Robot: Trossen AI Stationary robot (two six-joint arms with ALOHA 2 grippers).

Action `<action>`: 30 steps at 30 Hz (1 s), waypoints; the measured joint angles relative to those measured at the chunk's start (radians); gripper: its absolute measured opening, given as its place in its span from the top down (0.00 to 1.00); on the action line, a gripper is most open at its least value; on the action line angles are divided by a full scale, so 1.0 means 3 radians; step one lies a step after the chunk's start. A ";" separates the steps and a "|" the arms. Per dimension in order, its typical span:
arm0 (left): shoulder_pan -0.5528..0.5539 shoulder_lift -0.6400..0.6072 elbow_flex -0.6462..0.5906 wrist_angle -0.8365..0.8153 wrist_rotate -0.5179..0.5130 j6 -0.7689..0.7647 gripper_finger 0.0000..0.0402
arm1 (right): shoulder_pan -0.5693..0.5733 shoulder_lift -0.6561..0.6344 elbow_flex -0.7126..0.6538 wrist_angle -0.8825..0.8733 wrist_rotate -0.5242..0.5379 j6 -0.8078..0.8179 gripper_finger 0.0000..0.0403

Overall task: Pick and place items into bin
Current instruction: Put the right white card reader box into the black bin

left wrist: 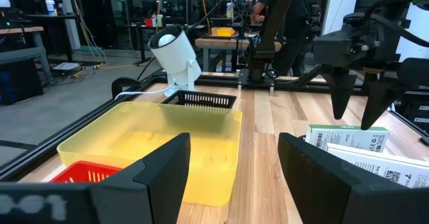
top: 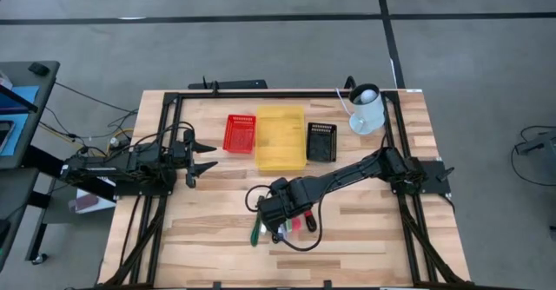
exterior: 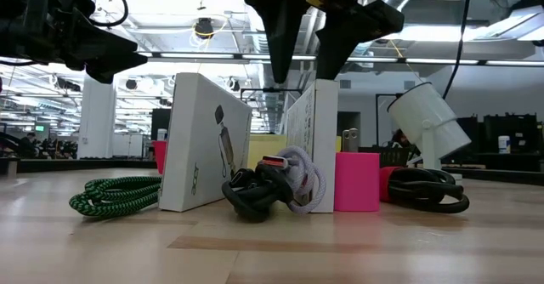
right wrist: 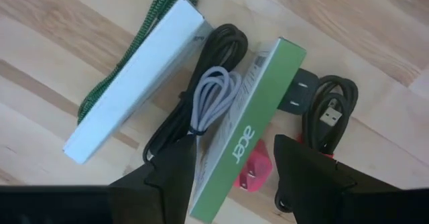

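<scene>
Wooden table (top: 365,238) holds 2 boxes and coiled cables at lower centre, under the right gripper (right wrist: 231,160), fingers apart. Left gripper (top: 207,158), also apart, waits at left beside the red basket.

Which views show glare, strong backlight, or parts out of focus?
Low view: the ceiling lights are bright, so the right gripper is only a dark silhouette over the white box. Left wrist view: the left gripper's near fingers look soft, the yellow bin sharper. Right wrist view: even light, the green box clear, soft shadows.
</scene>
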 joint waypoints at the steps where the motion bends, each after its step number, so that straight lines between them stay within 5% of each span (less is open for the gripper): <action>1: 0.0000 0.0000 0.0000 0.0000 0.0000 0.0000 0.45 | 0.0000 0.0000 0.0000 -0.0008 0.0000 0.0000 0.51; 30: -0.0001 0.0000 0.0000 0.0000 0.0000 0.0000 0.45 | -0.0052 0.0163 -0.0005 0.0011 -0.0037 -0.0040 0.57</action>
